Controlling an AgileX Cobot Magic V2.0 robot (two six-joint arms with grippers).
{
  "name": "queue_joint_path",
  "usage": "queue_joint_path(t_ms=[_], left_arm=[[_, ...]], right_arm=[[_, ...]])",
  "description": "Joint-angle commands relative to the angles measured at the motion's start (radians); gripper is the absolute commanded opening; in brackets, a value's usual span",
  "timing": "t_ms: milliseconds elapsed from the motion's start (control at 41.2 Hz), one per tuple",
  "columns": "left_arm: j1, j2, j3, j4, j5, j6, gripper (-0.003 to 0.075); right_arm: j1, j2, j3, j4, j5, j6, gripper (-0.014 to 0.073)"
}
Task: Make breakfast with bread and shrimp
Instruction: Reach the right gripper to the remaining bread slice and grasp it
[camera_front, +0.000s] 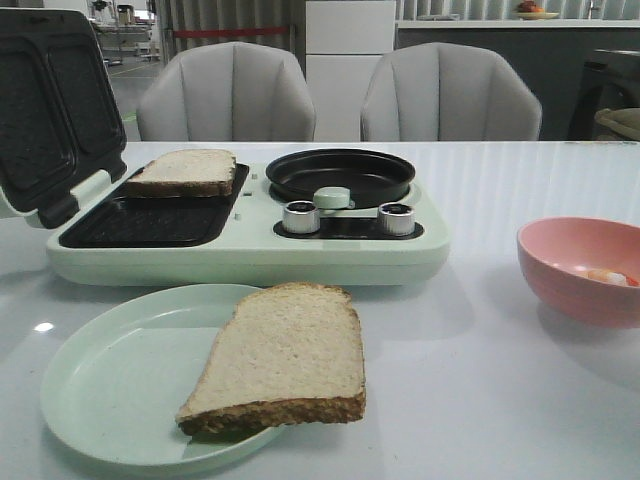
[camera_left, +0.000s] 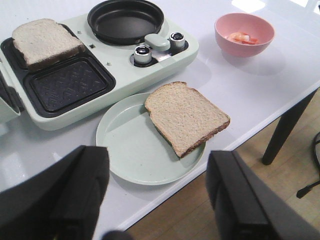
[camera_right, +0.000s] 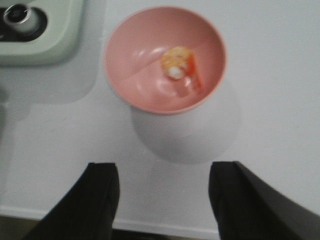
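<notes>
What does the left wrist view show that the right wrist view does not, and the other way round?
Only the left wrist view shows both bread slices, one on the grill plate and one on the green plate, plus the round pan and the left fingers. Only the right wrist view shows the right fingers, wide apart and empty. Both show the pink bowl with shrimp inside, the white table, and a knob of the cooker.

Robot body: two grippers, fingers only showing.
Left gripper (camera_left: 157, 200) is showing two broad, matte black fingers (camera_left: 65, 195) with blocky, squared tips; right gripper (camera_right: 162, 200) is showing the same black, smooth-faced pair. No cables, screws or markings are appearing.
</notes>
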Motion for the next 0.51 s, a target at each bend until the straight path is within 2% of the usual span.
queue_joint_path(t_ms=[0,218,485], left_arm=[[0.000,0.008,-0.026,-0.016,-0.077,0.002,0.0482],[0.000,0.010,-0.026,-0.014,-0.078,0.002,0.0482],[0.000,0.010,-0.026,-0.014,-0.080,0.002,0.0482]], right_arm=[[0.058,0.032,-0.047,0.132,-0.002,-0.057,0.0505],[0.225,0.123,-0.046,0.340,-0.025,-0.088,0.0505],[0.344,0.309,-0.046,0.460,-0.109,-0.091,0.0505]])
